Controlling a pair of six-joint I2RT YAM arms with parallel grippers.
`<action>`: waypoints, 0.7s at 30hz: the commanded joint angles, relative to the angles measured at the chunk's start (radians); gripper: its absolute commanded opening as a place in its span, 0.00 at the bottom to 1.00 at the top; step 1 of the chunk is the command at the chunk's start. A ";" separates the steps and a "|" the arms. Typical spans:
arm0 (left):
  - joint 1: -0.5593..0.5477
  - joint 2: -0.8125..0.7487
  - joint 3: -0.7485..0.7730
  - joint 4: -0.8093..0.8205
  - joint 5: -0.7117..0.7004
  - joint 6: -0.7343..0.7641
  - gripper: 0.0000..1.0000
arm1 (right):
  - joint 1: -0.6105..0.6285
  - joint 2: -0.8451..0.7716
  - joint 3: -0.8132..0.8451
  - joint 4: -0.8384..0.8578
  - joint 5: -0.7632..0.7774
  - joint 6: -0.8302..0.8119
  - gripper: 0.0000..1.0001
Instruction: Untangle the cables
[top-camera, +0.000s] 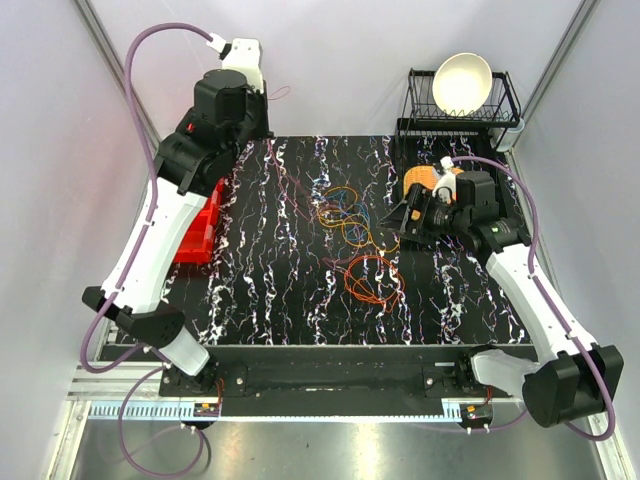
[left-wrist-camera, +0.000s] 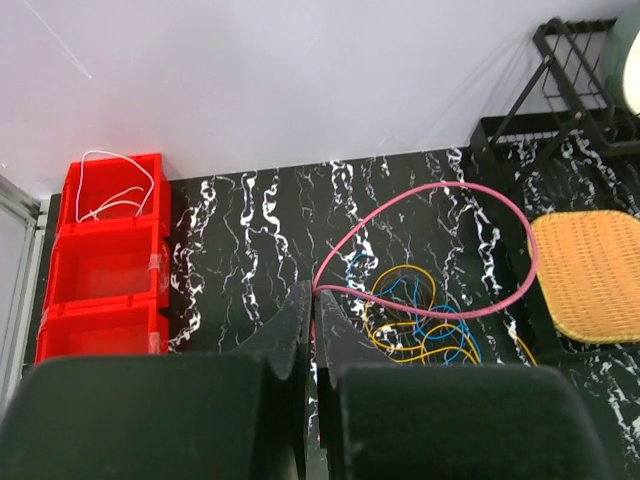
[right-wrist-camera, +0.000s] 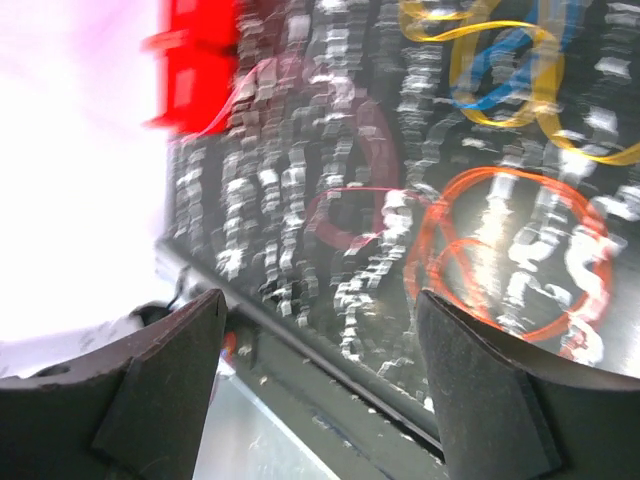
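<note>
Left tool (left-wrist-camera: 312, 300): clenched on the pink cable (left-wrist-camera: 450, 185); lift it slowly clear.
Right tool (right-wrist-camera: 320, 320): released; pin the cables (top-camera: 348, 215).

We're looking at a robot lab cell: plain white panel walls (top-camera: 340, 60) box in a black marbled worktop (top-camera: 260, 290). The left arm (top-camera: 150, 240) and right arm (top-camera: 535, 290) are mounted at its near edge, beside an aluminium rail (top-camera: 300, 410). Red bins (left-wrist-camera: 105, 265), a wire dish rack (top-camera: 505, 100) and a bowl (top-camera: 462, 82) sit there like test props.
</note>
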 joint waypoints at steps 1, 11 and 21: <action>0.007 -0.063 0.013 0.053 0.045 -0.025 0.00 | 0.005 -0.053 -0.029 0.194 -0.222 -0.003 0.84; 0.005 -0.087 -0.012 0.053 0.088 -0.042 0.00 | 0.031 0.111 -0.032 0.289 -0.117 0.006 0.85; 0.005 -0.110 -0.041 0.063 0.125 -0.048 0.00 | 0.122 0.405 -0.082 0.514 -0.123 0.170 0.82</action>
